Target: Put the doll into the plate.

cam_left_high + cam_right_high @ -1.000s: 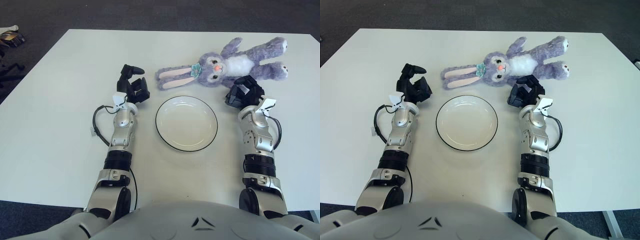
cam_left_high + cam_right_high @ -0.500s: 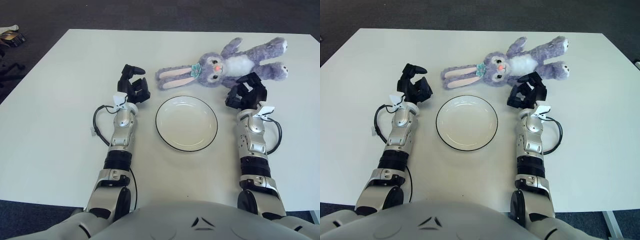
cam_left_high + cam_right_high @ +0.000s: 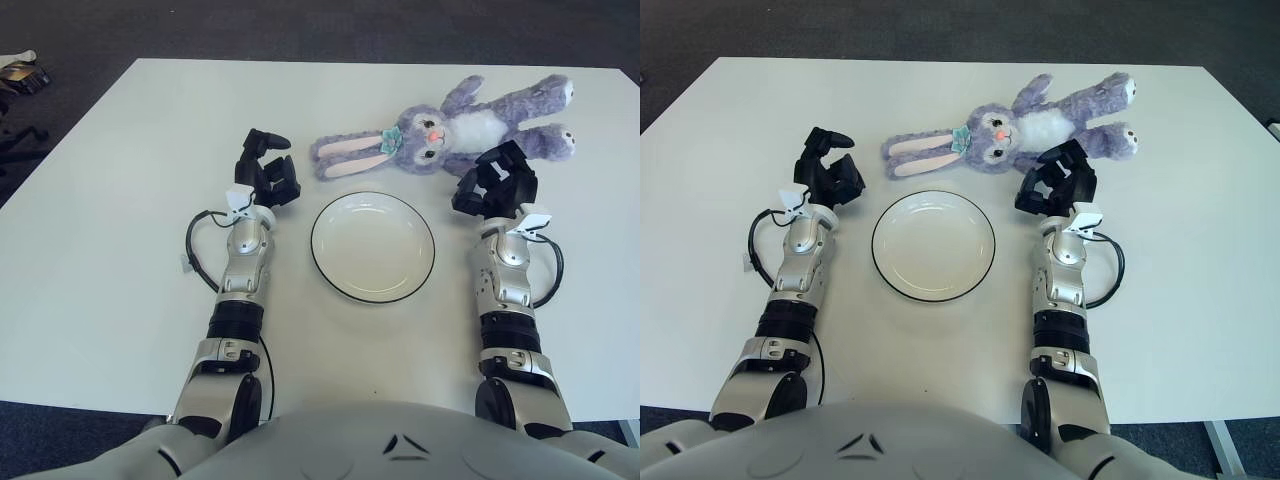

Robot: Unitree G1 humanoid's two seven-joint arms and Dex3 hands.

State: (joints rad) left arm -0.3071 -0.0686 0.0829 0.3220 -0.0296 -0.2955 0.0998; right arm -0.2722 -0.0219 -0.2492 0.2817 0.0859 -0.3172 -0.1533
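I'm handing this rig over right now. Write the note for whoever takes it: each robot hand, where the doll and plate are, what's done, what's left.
Right robot hand: nearly closed, holding nothing, just short of the doll's body, right of the plate.
Left robot hand: idle, holding nothing, left of the plate.
Doll: purple rabbit lying flat on the white table, beyond the plate, ears toward the left.
Plate: between the two forearms, nothing in it.
Done: nothing grasped.
Left: grasp the doll, lift it, set it in the plate.

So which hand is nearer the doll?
Right. The right hand is just in front of the doll, at its belly, fingers nearly closed. The left hand sits off its ears, left of the plate.
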